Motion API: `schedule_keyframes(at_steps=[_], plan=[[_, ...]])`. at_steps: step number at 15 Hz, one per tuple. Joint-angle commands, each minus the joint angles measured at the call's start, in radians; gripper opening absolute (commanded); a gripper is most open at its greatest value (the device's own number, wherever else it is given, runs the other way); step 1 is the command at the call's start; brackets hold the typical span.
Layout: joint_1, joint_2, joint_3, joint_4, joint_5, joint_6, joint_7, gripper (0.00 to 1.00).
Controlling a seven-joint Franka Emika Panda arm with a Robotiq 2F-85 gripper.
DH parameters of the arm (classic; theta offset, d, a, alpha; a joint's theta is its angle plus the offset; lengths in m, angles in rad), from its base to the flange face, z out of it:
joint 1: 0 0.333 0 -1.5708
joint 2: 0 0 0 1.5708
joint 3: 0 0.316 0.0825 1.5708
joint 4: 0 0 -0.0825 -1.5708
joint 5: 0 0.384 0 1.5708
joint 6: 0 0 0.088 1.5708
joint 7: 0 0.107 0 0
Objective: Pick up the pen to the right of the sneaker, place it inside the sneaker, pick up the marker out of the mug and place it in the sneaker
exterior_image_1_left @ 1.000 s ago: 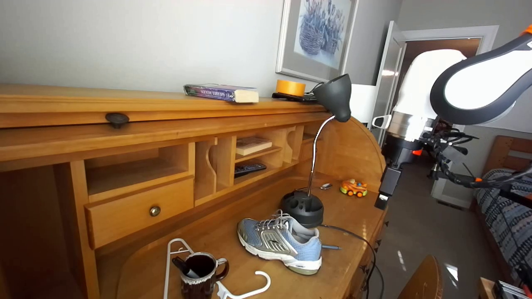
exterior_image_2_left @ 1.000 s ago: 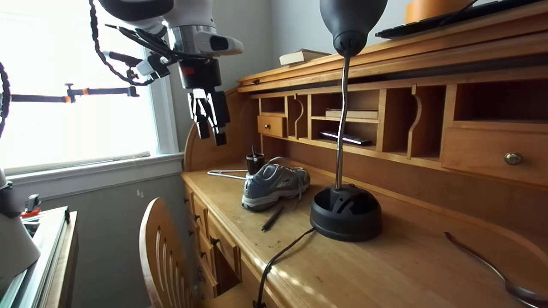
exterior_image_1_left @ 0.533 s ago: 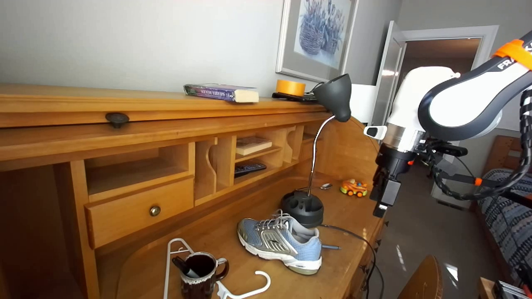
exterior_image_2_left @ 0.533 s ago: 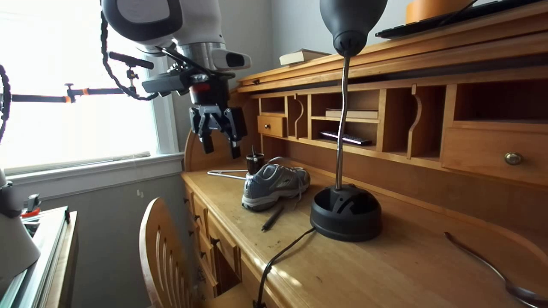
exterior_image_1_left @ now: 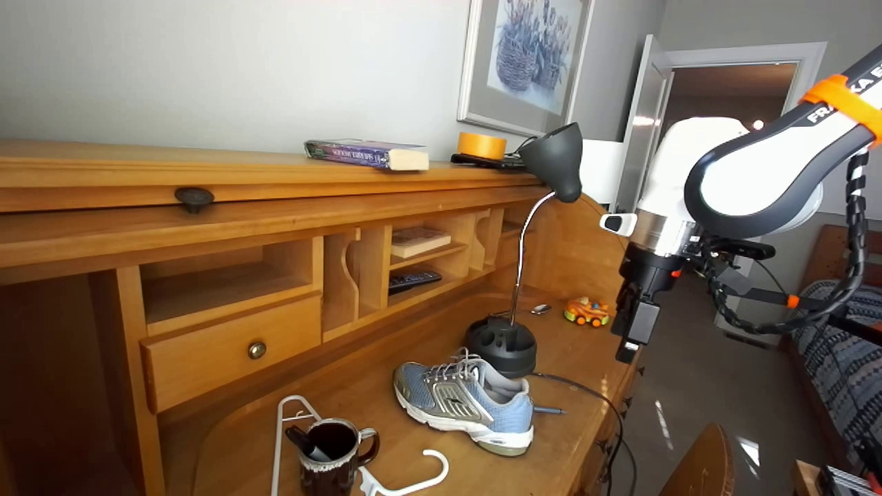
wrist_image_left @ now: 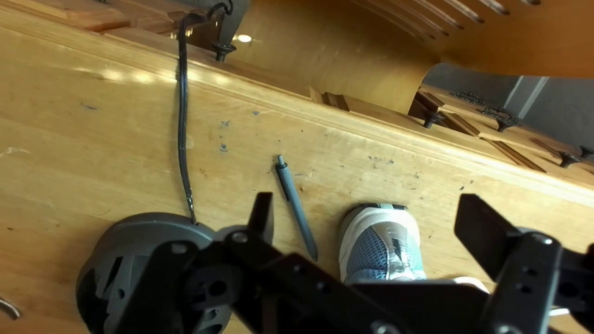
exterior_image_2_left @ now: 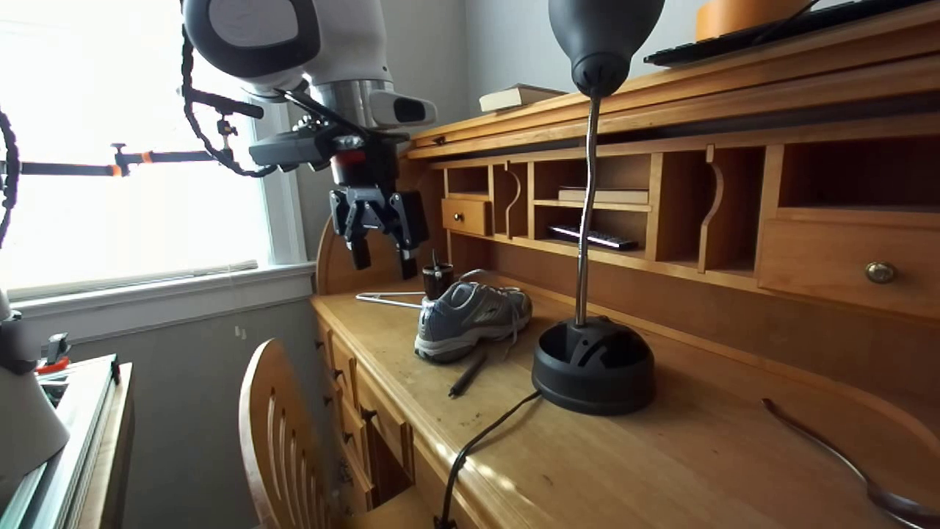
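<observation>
Hanging clear of the desk (exterior_image_2_left: pixel 705 455), the gripper (exterior_image_2_left: pixel 384 265) holds its fingers (wrist_image_left: pixel 263 211) spread. The pen (wrist_image_left: pixel 297 208) lies beside the sneaker (exterior_image_1_left: pixel 458 399) — the marker (exterior_image_1_left: pixel 306 442) leans in the mug (exterior_image_1_left: pixel 329 479).

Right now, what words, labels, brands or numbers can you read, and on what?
"FR… KA E": robot arm, partly hidden by an orange band.
"SHERRYL WOODS", probably: purple book's spine, small, upside down; rest unreadable.
Sneaker, remote: any lettering too small to read.

We see, in an exterior view, the sneaker (exterior_image_1_left: pixel 463 405) partly hiding a pen (exterior_image_1_left: pixel 549 410), the lamp's base (exterior_image_1_left: pixel 501 348) just behind, the mug (exterior_image_1_left: pixel 330 480) holding what seems a marker (exterior_image_1_left: pixel 307 443), and the gripper (exterior_image_1_left: pixel 628 350) pointing downward.
</observation>
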Motion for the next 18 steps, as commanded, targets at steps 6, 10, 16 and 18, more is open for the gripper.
schedule_keyframes(at_steps=[6,10,16,18], plan=[[0.025,0.193,-0.035,0.057,0.147,0.103,-0.184,1.00],[0.009,0.277,-0.013,0.081,0.254,0.178,-0.320,1.00],[0.012,0.407,0.017,0.151,0.461,0.232,-0.522,1.00],[0.004,0.447,0.039,0.176,0.511,0.241,-0.569,1.00]])
